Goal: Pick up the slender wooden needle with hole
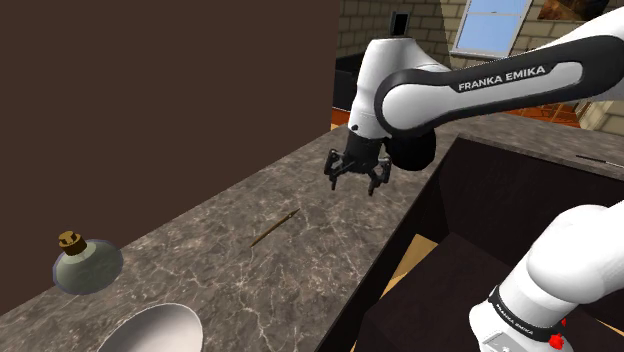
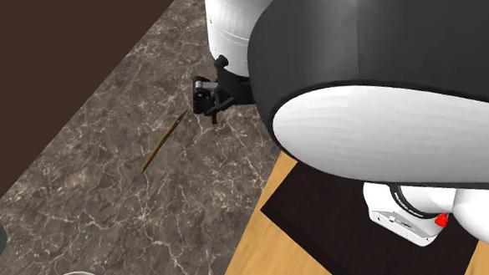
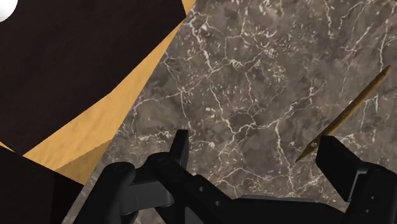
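The slender brown wooden needle (image 1: 275,229) lies flat on the dark marble counter (image 1: 250,200), pointing diagonally. It also shows as a thin stick (image 2: 163,142) in the second exterior view. My black gripper (image 1: 358,177) hangs above the counter, up and to the right of the needle in the shoulder view, fingers apart and holding nothing. In the wrist view the needle (image 3: 347,114) lies just beyond one fingertip (image 3: 340,162), outside the gap of the gripper (image 3: 257,153).
A squat grey-green flask with a brown stopper (image 1: 85,262) and a pale rounded bowl (image 1: 155,330) sit at the counter's near end in the shoulder view. A dark brown wall (image 1: 150,100) backs the counter. The counter edge drops to a wooden floor (image 2: 263,240) and my dark stand (image 1: 450,290).
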Controlling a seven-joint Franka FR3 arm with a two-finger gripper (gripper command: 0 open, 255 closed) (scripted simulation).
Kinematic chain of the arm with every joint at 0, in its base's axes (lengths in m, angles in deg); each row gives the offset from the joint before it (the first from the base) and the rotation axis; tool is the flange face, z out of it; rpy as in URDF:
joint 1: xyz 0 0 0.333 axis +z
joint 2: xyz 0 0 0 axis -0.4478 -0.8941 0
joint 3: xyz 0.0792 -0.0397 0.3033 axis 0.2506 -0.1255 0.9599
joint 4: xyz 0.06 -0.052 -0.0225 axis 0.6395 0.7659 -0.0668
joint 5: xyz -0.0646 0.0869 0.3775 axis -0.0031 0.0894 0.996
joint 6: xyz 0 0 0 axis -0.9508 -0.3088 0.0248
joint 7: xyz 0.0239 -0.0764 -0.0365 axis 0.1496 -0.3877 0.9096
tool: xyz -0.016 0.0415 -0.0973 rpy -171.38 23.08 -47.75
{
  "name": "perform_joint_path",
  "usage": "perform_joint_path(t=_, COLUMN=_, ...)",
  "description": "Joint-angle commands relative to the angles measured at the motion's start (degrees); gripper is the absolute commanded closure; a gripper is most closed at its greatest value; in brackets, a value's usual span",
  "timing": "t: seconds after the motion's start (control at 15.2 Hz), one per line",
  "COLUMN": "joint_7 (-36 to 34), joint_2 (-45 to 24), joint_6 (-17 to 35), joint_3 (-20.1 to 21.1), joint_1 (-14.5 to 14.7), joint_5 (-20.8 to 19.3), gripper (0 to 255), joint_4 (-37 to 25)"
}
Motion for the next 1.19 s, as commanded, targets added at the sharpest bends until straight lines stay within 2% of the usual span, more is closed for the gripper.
perform_joint_path(t=0.0, joint_7=-5.1, joint_2=-4.5, joint_6=3.3, joint_3=2.8, joint_1=-1.2, joint_5=-0.8, gripper=0, joint_4=-1.5)
perform_joint_path(t=0.26, joint_7=-16.0, joint_2=-14.1, joint_6=9.0, joint_3=7.9, joint_1=-3.7, joint_5=-4.9, gripper=0, joint_4=-5.5)
perform_joint_path(t=0.59, joint_7=-32.1, joint_2=-28.1, joint_6=14.2, joint_3=11.8, joint_1=-5.2, joint_5=-15.3, gripper=0, joint_4=-12.4)
perform_joint_path(t=0.86, joint_7=-44.5, joint_2=-39.3, joint_6=15.8, joint_3=10.1, joint_1=-2.3, joint_5=-24.6, gripper=0, joint_4=-19.5)
perform_joint_path(t=1.12, joint_7=-54.0, joint_2=-49.3, joint_6=15.9, joint_3=6.2, joint_1=2.3, joint_5=-30.8, gripper=0, joint_4=-28.0)
